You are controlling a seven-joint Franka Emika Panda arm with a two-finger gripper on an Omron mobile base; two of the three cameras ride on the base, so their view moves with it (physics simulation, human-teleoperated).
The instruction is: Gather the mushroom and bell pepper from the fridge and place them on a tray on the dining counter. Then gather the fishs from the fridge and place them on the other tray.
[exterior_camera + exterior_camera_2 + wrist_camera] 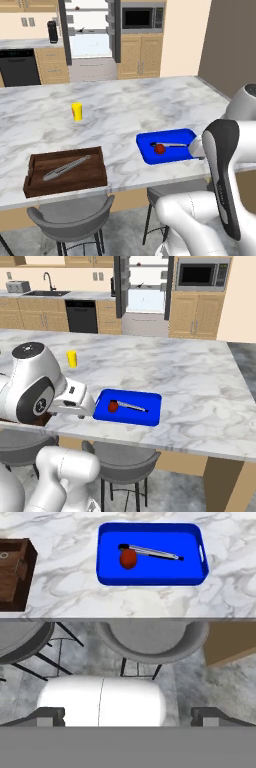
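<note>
On the dining counter (130,107) the blue tray (167,146) holds the red bell pepper (159,148) and one slim silvery fish (174,145) right beside it. A second fish (66,167) lies in the dark brown other tray (65,172) at the left. In the hand view the tray (150,554), pepper (128,558) and fish (152,552) sit at the top. My gripper (128,718) is open and holds nothing, hovering off the counter's near edge in front of the blue tray. The mushroom is out of view. The fridge (92,69) stands open at the back.
A yellow cup (76,111) stands on the counter behind the brown tray. Grey stools (70,217) are tucked under the near edge, directly below my hand. The kitchen's back wall carries a microwave (142,18) and a dishwasher (19,66).
</note>
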